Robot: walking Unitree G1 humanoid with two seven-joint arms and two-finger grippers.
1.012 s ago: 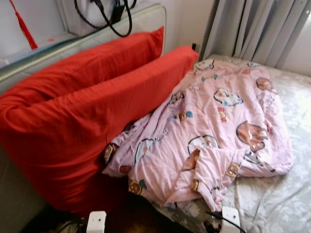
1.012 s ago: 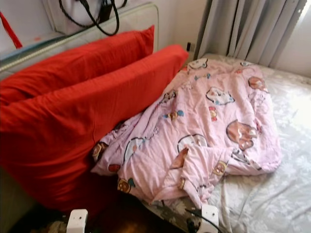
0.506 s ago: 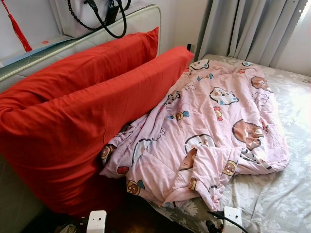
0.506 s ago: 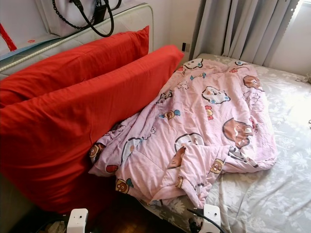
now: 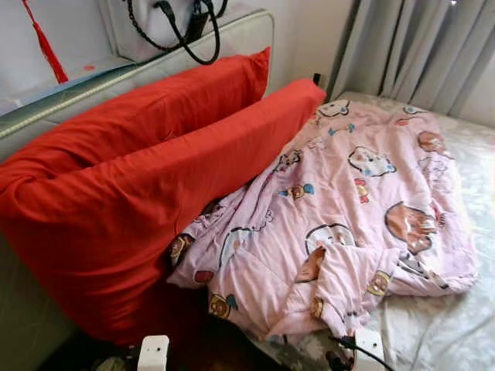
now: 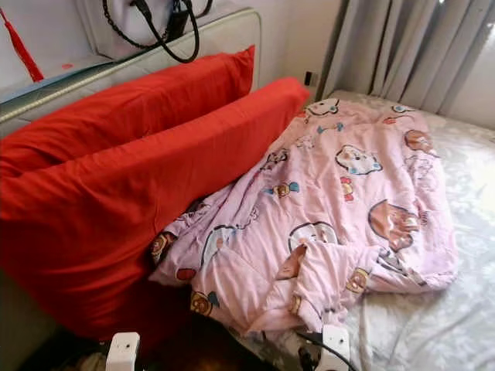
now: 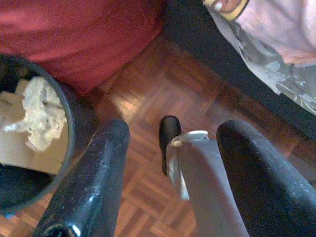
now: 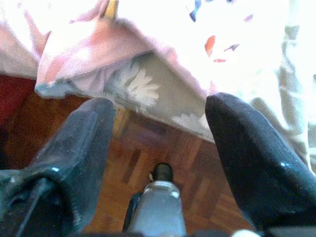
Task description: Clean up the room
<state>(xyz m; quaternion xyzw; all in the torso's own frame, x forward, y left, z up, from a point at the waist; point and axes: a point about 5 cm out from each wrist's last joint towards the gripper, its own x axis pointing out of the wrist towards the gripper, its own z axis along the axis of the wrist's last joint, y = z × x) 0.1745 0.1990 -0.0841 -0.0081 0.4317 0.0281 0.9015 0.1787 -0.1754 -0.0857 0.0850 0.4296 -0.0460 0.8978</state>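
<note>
The head camera and both hands shift; the crumpled pink cartoon-print quilt (image 5: pixel 356 224) stays at two o'clock of the big red pillows (image 5: pixel 131 193). Both hands, left hand (image 7: pixel 170 163) and right hand (image 8: pixel 160 148), hang spread and empty; tidying is not begun.

Both arms hang low; the left gripper (image 7: pixel 170 143) and the right gripper (image 8: pixel 160 128) point floorward, fingers spread apart, holding nothing
</note>
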